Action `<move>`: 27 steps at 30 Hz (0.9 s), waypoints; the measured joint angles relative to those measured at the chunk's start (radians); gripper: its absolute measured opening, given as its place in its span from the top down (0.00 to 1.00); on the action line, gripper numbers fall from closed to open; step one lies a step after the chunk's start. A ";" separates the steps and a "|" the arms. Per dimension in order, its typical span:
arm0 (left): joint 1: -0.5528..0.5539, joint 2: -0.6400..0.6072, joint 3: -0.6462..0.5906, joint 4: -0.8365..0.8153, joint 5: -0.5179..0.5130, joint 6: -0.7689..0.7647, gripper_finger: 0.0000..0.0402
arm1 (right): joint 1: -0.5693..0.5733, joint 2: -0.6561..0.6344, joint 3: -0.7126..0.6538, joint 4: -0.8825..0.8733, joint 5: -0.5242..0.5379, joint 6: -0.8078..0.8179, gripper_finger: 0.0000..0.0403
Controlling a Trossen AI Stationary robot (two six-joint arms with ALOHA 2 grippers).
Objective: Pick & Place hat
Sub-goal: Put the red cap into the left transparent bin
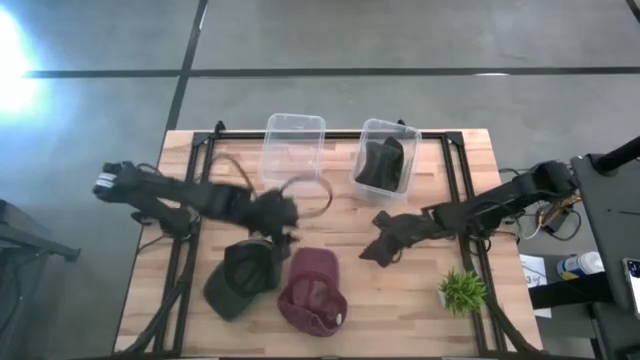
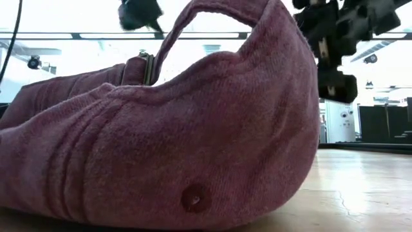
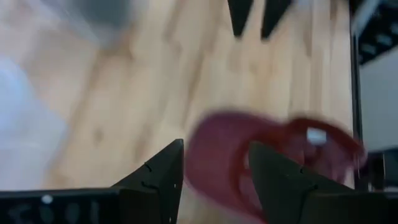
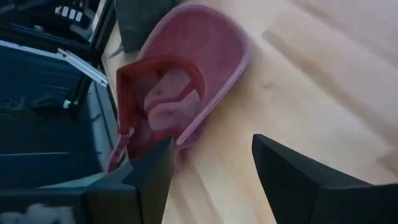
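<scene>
Spanning grey concrete floor (image 1: 400,40) — wooden table (image 1: 400,290), both pincers (image 1: 283,215) (image 1: 378,250) parted, empty.

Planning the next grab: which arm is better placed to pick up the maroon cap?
Probably the right. The left gripper hangs well above the maroon cap, jaws open, beside the dark green cap. The right gripper, also open, sits lower, off to the side.

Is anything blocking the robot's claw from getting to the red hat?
No, nothing visible. Bare wooden table lies between the open right gripper and the red hat. The dark green hat sits on the hat's other side.
</scene>
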 joint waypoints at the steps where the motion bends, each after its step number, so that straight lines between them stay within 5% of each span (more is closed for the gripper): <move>1: -0.036 -0.020 -0.069 0.063 -0.001 -0.017 0.57 | 0.000 0.033 0.005 0.009 -0.005 0.012 0.47; 7: -0.219 -0.101 -0.377 0.444 0.046 -0.129 0.57 | -0.004 0.247 0.131 0.024 -0.088 0.056 0.47; 20: -0.266 -0.092 -0.675 0.722 0.120 -0.263 0.57 | -0.029 0.581 0.366 0.027 -0.136 0.147 0.47; 27: -0.265 -0.095 -0.725 0.744 0.111 -0.304 0.57 | -0.031 0.625 0.465 0.005 -0.128 0.095 0.73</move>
